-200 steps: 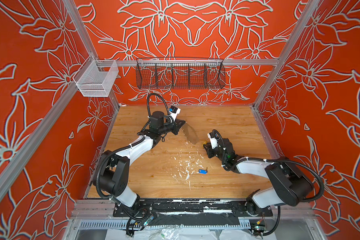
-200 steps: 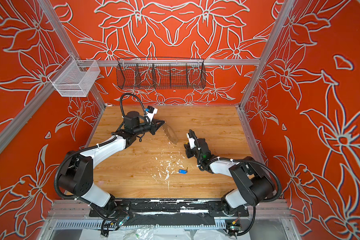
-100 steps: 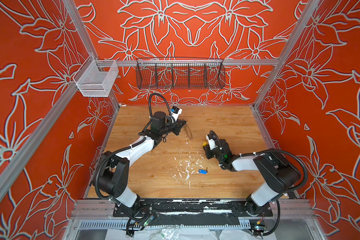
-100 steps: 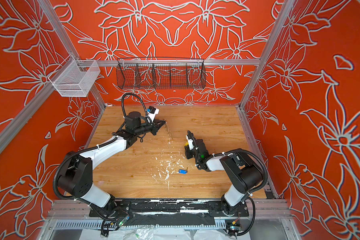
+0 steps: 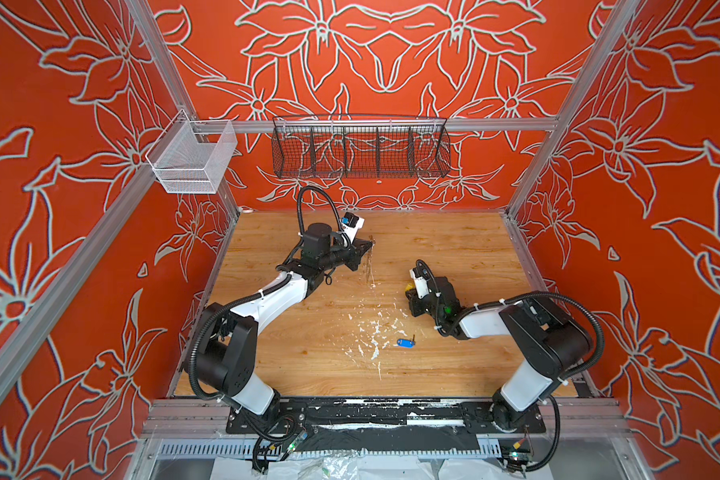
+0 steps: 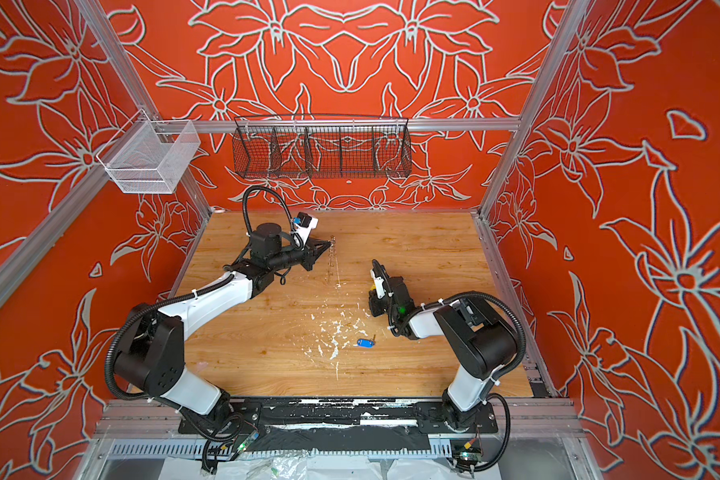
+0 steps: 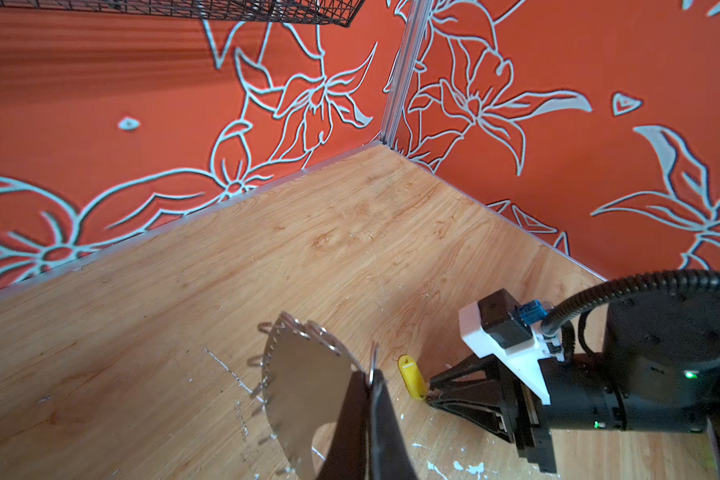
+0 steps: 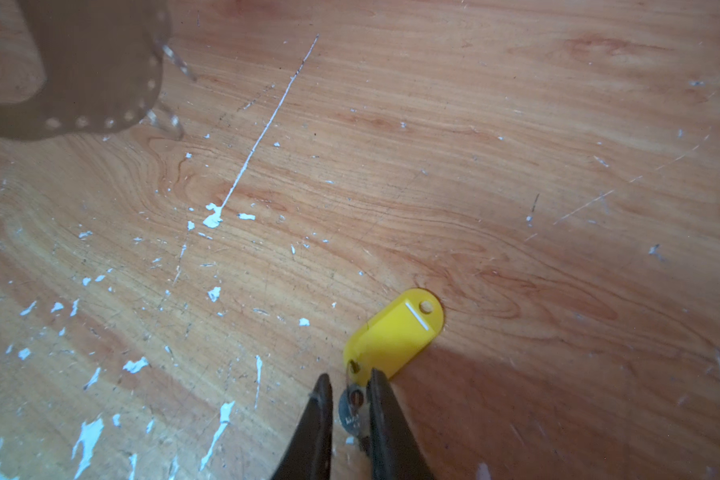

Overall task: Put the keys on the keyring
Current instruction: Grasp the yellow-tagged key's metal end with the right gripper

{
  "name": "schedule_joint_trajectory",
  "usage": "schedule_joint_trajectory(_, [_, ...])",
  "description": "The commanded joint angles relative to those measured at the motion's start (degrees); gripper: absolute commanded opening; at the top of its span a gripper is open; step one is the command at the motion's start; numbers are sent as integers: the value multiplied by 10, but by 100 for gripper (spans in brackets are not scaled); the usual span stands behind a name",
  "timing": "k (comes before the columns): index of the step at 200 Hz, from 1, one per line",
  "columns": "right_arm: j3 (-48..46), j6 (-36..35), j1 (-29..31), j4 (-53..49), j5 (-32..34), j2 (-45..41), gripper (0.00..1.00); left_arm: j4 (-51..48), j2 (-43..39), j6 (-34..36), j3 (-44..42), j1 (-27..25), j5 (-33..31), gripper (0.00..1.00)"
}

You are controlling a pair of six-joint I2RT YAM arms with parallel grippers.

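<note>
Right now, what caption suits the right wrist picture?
Right claw flanks the metal head of the yellow-tagged key on a scratched table.

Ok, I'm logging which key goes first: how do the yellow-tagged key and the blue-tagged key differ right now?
The yellow-tagged key has a yellow tag; the blue-tagged key a blue one. The yellow-tagged key's metal head sits between the fingers of the right gripper; the blue-tagged key lies untouched, nearer the robot's base. Both have oval tags and lie on the table.

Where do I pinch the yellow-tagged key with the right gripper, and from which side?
Probably the round metal key head, approached from the end opposite the yellow tag, jaws across its width: it lies flat with the tag beyond.
</note>
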Motion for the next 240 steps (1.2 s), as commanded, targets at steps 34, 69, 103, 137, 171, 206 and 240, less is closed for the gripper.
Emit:
schedule_joint_trajectory(34, [6, -24, -2, 19, 12, 15, 18, 10, -25, 9, 5, 0, 5, 0])
schedule_joint_trajectory(69, [9, -28, -2, 29, 12, 28, 16, 9, -22, 8, 6, 0, 6, 0])
schedule_joint_trajectory(103, [9, -29, -2, 33, 12, 31, 14, 10, -20, 8, 7, 0, 6, 0])
schedule_joint_trajectory(137, [4, -26, -2, 41, 13, 31, 15, 10, -15, 8, 10, 0, 7, 0])
schedule_joint_trajectory(171, [-1, -25, -3, 45, 13, 30, 15, 9, -15, 7, 11, 0, 8, 0])
schedule_joint_trajectory(206, [-9, -21, -2, 54, 14, 26, 16, 9, -15, 7, 12, 0, 8, 0])
schedule_joint_trajectory(240, [-15, -18, -2, 60, 13, 26, 18, 7, -14, 7, 13, 0, 10, 0])
